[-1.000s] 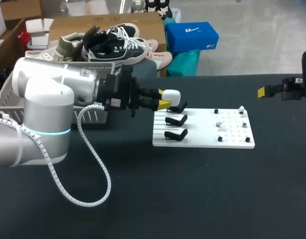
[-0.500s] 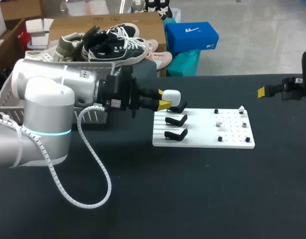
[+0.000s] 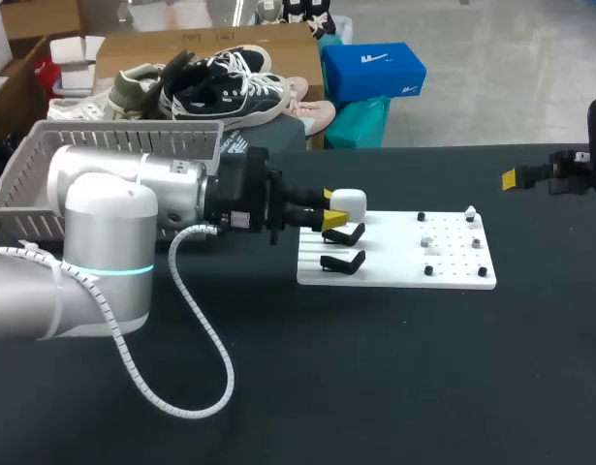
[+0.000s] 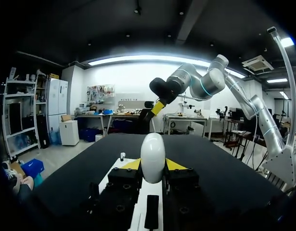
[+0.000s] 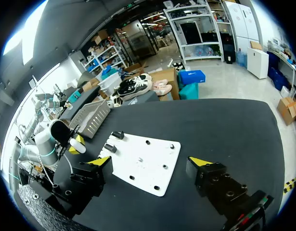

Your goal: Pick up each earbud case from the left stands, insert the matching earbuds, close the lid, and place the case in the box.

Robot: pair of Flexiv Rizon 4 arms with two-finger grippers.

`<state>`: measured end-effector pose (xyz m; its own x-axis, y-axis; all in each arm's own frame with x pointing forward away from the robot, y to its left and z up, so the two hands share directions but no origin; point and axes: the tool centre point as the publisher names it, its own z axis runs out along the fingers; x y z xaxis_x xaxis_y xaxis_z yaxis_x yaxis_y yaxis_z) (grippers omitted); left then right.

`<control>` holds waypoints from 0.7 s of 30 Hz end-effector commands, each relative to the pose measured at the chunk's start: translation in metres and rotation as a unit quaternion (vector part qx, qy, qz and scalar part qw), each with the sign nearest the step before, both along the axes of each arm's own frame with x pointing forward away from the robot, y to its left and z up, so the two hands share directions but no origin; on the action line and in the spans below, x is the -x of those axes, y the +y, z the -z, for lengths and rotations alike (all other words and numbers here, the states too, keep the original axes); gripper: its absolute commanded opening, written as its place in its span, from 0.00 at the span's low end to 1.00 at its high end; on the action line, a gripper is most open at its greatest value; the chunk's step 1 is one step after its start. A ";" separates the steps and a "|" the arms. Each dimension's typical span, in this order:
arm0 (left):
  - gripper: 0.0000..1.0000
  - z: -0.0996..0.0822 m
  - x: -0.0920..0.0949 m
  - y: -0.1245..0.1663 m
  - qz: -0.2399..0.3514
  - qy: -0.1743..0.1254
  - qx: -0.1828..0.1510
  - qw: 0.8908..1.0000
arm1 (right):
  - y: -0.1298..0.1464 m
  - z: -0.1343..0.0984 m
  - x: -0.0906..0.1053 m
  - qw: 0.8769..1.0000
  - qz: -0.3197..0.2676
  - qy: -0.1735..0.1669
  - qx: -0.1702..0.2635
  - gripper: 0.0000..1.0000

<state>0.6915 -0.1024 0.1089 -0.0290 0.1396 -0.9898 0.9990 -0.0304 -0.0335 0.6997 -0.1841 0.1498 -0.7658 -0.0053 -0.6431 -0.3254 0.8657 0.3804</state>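
Observation:
A white earbud case [image 3: 348, 202] is gripped between the yellow tips of my left gripper [image 3: 334, 209], just over the back stand of the white board [image 3: 394, 266]. In the left wrist view the case [image 4: 153, 157] stands upright with a finger [image 4: 131, 165] pressing on each side. Two black stands [image 3: 344, 234] in front of it are bare. Small white earbuds [image 3: 426, 240] lie among black pegs on the board's right half. My right gripper [image 5: 150, 161] stands wide open, far off at the table's right edge [image 3: 516, 177], holding nothing.
A grey slatted basket [image 3: 46, 165] sits at the back left, partly behind my left arm [image 3: 113, 213]. Black tabletop [image 3: 375, 368] stretches in front of the board and to its right.
My left arm has shifted right and toward the near side, carrying the case along in the air. The right arm has not moved.

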 end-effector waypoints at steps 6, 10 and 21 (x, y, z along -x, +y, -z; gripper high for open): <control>0.00 0.008 -0.010 -0.005 0.018 0.006 0.005 1.000 | 0.026 -0.002 0.014 0.998 -0.051 -0.025 0.022 1.00; 0.00 0.009 -0.010 -0.005 0.019 0.004 0.000 1.000 | 0.048 -0.006 0.023 0.996 -0.085 -0.035 0.023 1.00; 0.00 0.012 -0.005 -0.005 0.019 -0.010 -0.021 1.000 | 0.101 -0.002 0.037 0.988 -0.146 -0.025 0.032 1.00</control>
<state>0.6982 -0.1071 0.0952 -0.0025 0.1769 -0.9842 0.9974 -0.0710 -0.0153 0.6562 -0.0903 0.1544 -0.6902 -0.2573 -0.6763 -0.5711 0.7677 0.2908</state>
